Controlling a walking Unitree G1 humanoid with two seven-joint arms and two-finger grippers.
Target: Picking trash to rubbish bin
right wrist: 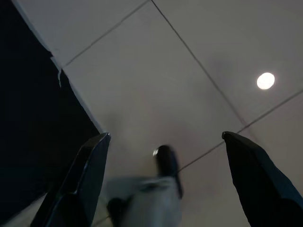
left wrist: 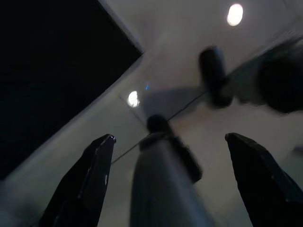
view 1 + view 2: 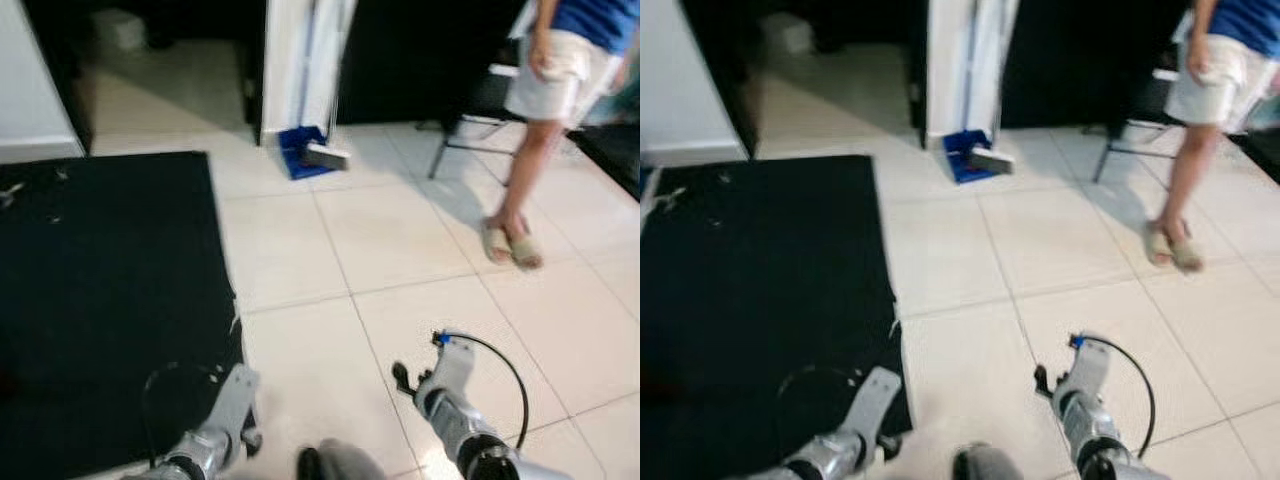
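Small pale scraps of trash [image 3: 12, 190] lie on the black rug [image 3: 100, 300] near its far left edge. Both arms hang low at my sides over the floor. In the left wrist view my left gripper [image 2: 171, 137] is open with nothing between its fingers, above pale tile beside the rug's edge. My right gripper [image 1: 166, 135] is open too and holds nothing, with tile and the rug's corner below it. The silver left forearm [image 3: 228, 415] and right forearm [image 3: 450, 385] hang at the bottom of the head views.
A blue dustpan with a brush [image 3: 312, 152] leans by a white post [image 3: 300, 60] ahead. A person [image 3: 545, 120] in sandals stands at the right beside a dark folding stand [image 3: 470, 130]. Pale tile floor [image 3: 400, 250] stretches ahead; a dim doorway opens at far left.
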